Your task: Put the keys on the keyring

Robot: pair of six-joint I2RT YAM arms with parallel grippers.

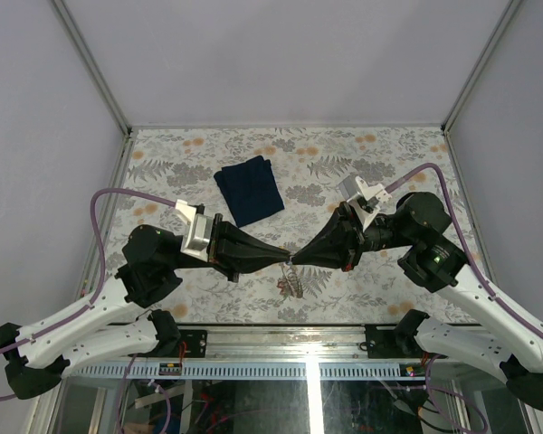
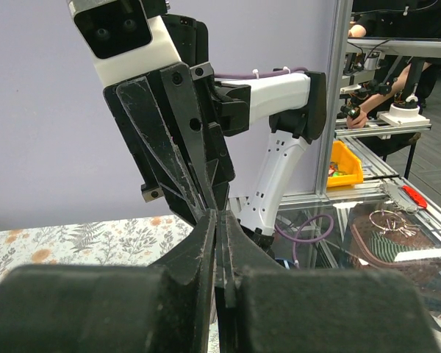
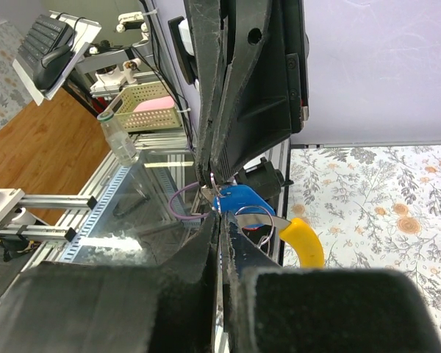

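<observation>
Hovering tip to tip above the worktop [image 1: 389, 163]: left tool [image 1: 283, 259] pressed shut, right tool [image 1: 296, 261] pinching the thin keyring [image 3: 210, 179], keys [image 3: 239, 200] with blue and yellow tags dangling just under the tips.

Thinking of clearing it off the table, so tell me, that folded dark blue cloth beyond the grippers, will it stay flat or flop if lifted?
The cloth would likely flop and unfold: it looks like soft fabric folded in layers. Probably light for its size, since it lies thin and flat on the table.
</observation>
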